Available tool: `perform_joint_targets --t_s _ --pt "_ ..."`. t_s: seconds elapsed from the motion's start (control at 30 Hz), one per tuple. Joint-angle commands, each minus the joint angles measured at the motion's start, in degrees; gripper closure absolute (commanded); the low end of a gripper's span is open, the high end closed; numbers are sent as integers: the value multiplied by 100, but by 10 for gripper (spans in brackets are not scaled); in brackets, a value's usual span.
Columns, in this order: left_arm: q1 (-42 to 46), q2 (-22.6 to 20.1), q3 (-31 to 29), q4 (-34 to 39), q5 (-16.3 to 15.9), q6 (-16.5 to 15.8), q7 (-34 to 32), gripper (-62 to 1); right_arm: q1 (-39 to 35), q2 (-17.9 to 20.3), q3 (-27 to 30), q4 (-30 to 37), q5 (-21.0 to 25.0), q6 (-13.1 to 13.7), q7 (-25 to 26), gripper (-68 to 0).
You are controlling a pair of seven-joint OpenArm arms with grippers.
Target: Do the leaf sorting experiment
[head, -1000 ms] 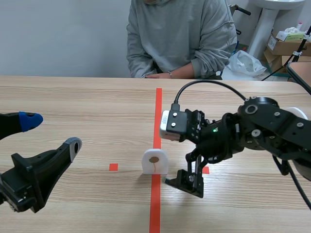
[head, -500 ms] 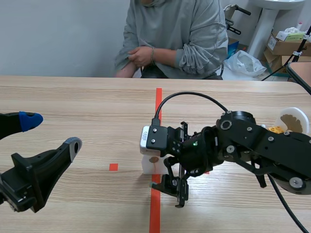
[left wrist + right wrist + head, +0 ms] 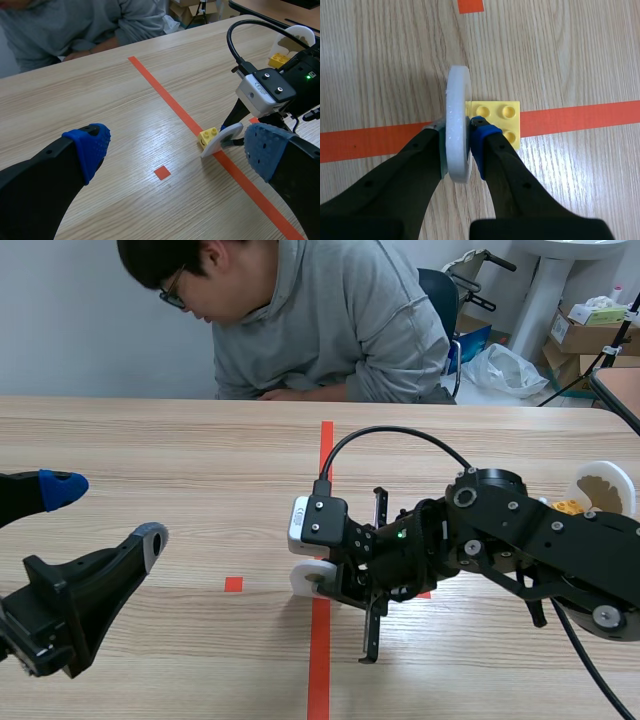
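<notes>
Right claw (image 3: 461,131) now pinches flat white disc (image 3: 458,95).

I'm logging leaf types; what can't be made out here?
- Face of the white disc in the right pincer: edge-on in the right wrist view, partly behind the right arm in the scene view.
- Whether it sits in the yellow brick: disc and pincer hide the joint.
- Second disc at the table's right: leaf too small, partly behind the arm in the scene view.

Left tool (image 3: 177,150) hangs high, fingers spread wide; right tool (image 3: 460,131), angled down, pinches a white disc (image 3: 457,95).
</notes>
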Motion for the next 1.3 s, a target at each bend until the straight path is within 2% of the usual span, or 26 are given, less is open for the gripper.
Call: perform_joint_targets --t_s 0.0,0.4,0.5,0.8,1.0,1.27 --pt "13 28 -4 59 -57 -9 -76 -572 107 39 48 81 37 -4 72 -8" --pt "13 28 -4 59 -57 -9 -76 -572 76 31 122 173 72 2 79 -8" --pt "13 28 -4 59 -57 -9 -76 -572 -35 31 411 282 407 2 -66 -9" --pt "13 28 -4 59 -57 -9 -74 -572 -697 173 1939 699 1237 0 -490 -9" --pt "13 28 -4 59 -59 -9 -76 -572 -1294 354 3261 1075 1633 -15 -785 -9" --pt "11 28 -4 59 -59 -9 -76 -572 -1993 380 5038 1093 2153 -310 -957 -9"
